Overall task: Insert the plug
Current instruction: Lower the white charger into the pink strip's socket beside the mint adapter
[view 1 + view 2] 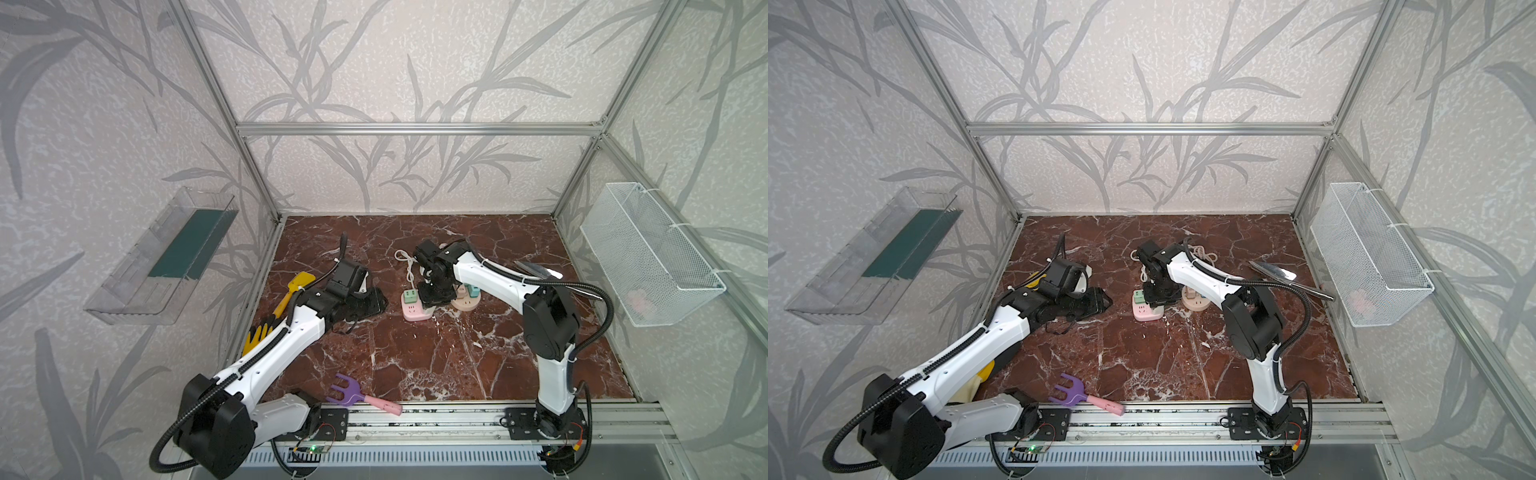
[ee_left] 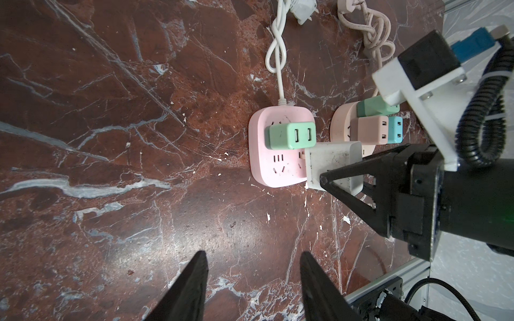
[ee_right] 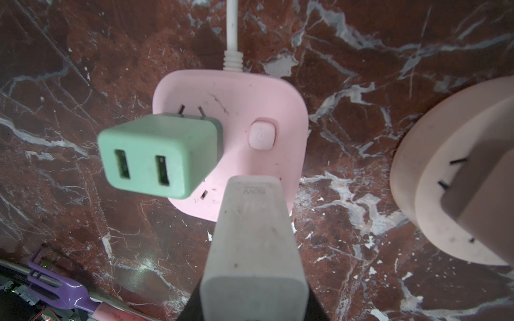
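Now: right gripper (image 2: 342, 169) clamps one white plug (image 3: 253, 244), held at the pink strip (image 3: 239, 94); its prongs are hidden from me. One green charger (image 3: 158, 155) stands in that strip. A second, round strip (image 2: 340, 122) nearby carries three chargers (image 2: 368, 130). My left gripper (image 2: 253, 278) hangs apart, jaws spread, empty.

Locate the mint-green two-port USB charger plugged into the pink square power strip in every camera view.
Top view: mint-green two-port USB charger, mid-floor, on the pink square power strip.
Top view: same mid-floor spot.
Left wrist: green charger between the strip's cord end and the white rectangular charger.
Right wrist: large and close, beside the strip's button.
Shared landmark: that pink strip with its white cord.
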{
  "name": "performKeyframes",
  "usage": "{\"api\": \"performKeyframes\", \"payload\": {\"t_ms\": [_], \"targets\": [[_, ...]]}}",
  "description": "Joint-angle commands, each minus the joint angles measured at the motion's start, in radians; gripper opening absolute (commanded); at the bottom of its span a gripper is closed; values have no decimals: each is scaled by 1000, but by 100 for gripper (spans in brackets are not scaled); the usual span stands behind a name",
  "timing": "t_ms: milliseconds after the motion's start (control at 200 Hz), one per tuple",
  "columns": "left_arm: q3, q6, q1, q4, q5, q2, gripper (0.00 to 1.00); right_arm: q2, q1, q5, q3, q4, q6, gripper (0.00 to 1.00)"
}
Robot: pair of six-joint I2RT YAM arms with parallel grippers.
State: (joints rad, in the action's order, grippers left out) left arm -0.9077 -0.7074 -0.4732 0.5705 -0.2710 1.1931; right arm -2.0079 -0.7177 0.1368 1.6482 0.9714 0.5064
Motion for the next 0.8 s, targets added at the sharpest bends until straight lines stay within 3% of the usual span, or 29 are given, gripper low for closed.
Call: {"api": "performKeyframes", "payload": {"t_ms": [0,385,795], "targets": [[12,9,-5,-3,2,2,52,-42,-11,-23,4,42,17,0],[13,22,-5,-4,3,16,52,-64,-18,-35,17,66,66,0],[18,31,-4,-16,-3,34,51,-144,-36,-82,144,186,81,0]]}}
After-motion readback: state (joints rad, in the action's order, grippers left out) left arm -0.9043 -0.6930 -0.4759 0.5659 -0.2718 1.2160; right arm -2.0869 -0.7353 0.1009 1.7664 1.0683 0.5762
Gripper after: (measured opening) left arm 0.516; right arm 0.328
